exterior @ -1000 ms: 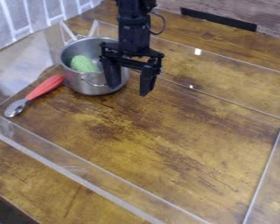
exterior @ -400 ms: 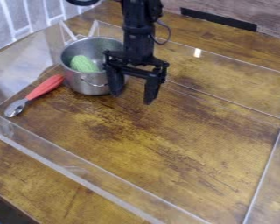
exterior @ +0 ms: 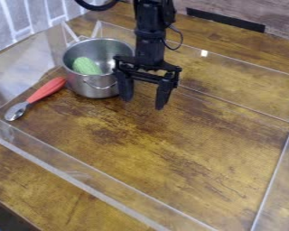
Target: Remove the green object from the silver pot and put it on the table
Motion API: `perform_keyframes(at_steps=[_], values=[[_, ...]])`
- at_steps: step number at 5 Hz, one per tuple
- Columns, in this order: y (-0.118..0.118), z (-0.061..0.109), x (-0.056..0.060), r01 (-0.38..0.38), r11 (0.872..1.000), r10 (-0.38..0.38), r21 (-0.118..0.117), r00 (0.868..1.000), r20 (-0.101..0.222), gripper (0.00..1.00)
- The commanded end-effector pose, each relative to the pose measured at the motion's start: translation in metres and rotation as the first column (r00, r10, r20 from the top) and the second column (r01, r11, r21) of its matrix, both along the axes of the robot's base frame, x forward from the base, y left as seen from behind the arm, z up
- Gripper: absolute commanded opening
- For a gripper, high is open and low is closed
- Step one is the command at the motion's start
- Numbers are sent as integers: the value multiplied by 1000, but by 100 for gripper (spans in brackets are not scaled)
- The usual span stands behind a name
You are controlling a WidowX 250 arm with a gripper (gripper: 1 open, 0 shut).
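Currently the green object (exterior: 84,65) is seated inside the silver pot (exterior: 97,69), towards its left side and below the rim. The gripper (exterior: 144,94) is held pointing straight down with its jaws spread wide and nothing between them. It is positioned just beside the pot's right wall, low over the table (exterior: 172,153), not above the mouth. The green object is therefore offset to the gripper's left in the view, so a lift and a leftward shift over the rim are judged necessary before any descent.

Pale brick wall (exterior: 32,16) behind at upper left. Clear acrylic walls (exterior: 135,194) along the edges, catching glare. Small bright light reflections (exterior: 205,54) on glossy wood.
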State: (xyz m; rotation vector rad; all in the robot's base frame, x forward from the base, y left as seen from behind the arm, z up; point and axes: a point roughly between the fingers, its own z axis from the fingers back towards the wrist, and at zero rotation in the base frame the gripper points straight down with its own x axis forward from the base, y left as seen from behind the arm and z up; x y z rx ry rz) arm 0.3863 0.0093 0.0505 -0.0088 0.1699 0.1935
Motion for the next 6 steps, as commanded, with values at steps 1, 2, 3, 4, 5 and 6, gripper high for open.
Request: perform_keyframes(at_steps=[1,2,3,4,5,6], values=[[-7,16,9,-17,1000,16,9,997,75,100],[13,22,6,-8,1000,7,9,995,100,100],[23,18,5,21,1000,-22,10,995,102,100],[30,9,3,17,1000,-18,13,995,102,100],[38,3,1,12,1000,-13,15,994,107,100],[36,4,6,9,1000,-10,11,993,114,0]])
